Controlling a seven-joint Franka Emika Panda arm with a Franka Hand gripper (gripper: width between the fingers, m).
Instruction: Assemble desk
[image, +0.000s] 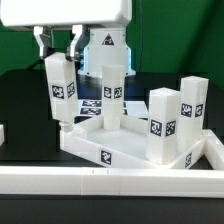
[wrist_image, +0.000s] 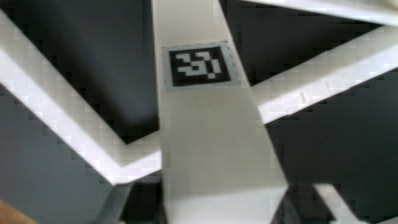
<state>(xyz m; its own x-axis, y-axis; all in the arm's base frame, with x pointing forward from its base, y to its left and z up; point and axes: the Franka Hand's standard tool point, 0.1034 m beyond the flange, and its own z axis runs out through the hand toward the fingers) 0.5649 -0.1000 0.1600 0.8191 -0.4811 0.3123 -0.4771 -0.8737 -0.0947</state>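
A white robot arm is reaching down from the top of the exterior view, and its two-finger gripper (image: 59, 52) is clamping the top of a white square-section leg (image: 60, 92), with one dark finger showing on each side of it. The leg is hanging tilted, its lower end sitting at the near corner of the white tabletop (image: 110, 148) on the exterior view's left; whether it is seated in the corner socket cannot be told. A black-and-white square tag is showing on the leg's side. The tabletop is lying flat on the black table (image: 25, 120), a shallow tray with a raised rim and a tag on its front edge. A second leg (image: 112, 95) is standing upright farther back in the tray, and two more legs (image: 178, 118) are standing close together at the tray's corner on the exterior view's right. A long white border rail (image: 100, 181) is running across the front of the table, just beside the tabletop. In the wrist view, the held leg (wrist_image: 214, 110) is filling the middle of the picture, its tag facing the camera, with the white border rail crossing behind it over the dark table.
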